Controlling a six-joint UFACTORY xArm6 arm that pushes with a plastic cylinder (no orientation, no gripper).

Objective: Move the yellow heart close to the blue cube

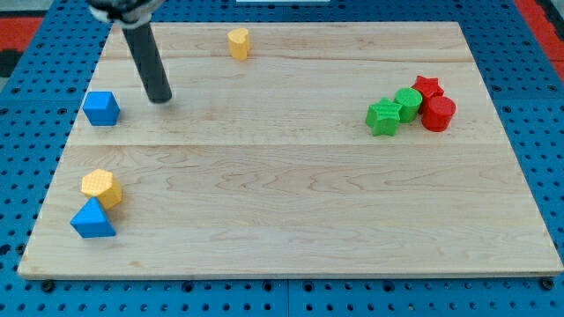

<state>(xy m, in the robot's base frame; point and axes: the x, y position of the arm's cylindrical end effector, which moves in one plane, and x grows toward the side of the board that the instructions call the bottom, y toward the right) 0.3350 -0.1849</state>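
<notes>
My tip (161,99), a plain rod with no claw to open or hold, touches nothing just right of the blue cube (101,108), while the yellow heart (238,42) sits well apart near the board's (291,202) top edge.

Pale wooden tabletop (291,202) with visible grain and a smooth satin finish, matt blue pegboard (529,53) around it, dark matt rod, my tip (161,99)

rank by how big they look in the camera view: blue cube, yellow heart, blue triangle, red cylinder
1. blue triangle, though it sits nearest the view's bottom, so nearness may inflate it
2. blue cube and red cylinder, too alike to separate
3. yellow heart, smallest, but farthest up the view
</notes>
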